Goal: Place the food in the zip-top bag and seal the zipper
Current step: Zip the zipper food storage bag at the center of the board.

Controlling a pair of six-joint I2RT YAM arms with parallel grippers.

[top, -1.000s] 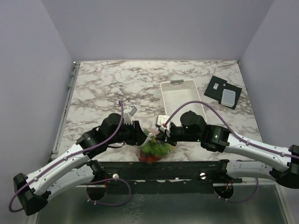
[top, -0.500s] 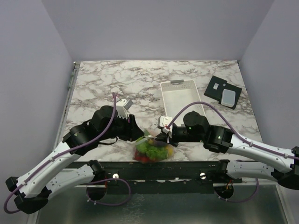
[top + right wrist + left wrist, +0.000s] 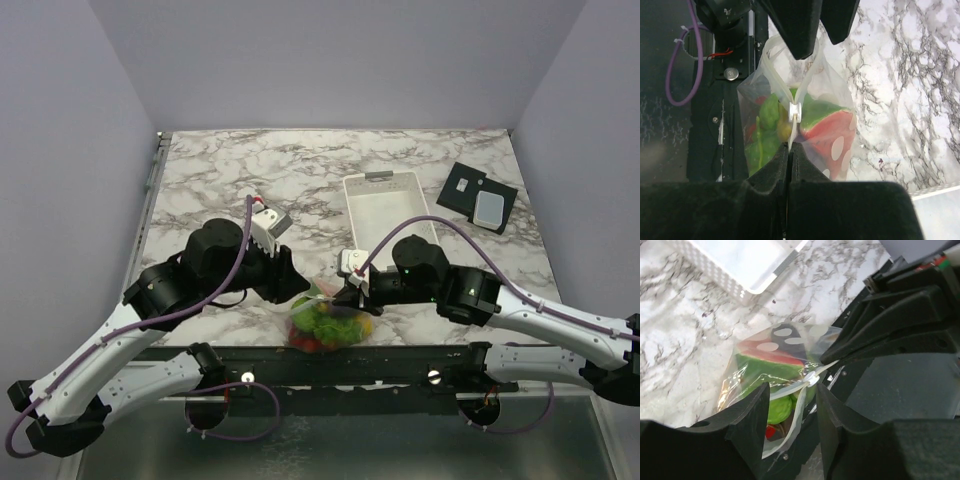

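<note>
Pinching the zipper [image 3: 775, 75] of the zip-top bag [image 3: 325, 322] beside its white slider [image 3: 795, 109], the right gripper [image 3: 789, 149] is pressed together. The left gripper [image 3: 791, 390] stands spread astride the strip. The bag holds the food [image 3: 827, 127] at the table's [image 3: 250, 170] near edge.

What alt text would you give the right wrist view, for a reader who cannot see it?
The right tool is shut on the mouth edge of the clear zip-top bag, which holds green pieces and a watermelon slice. The left tool straddles the mouth's far end, over a marble table.
</note>
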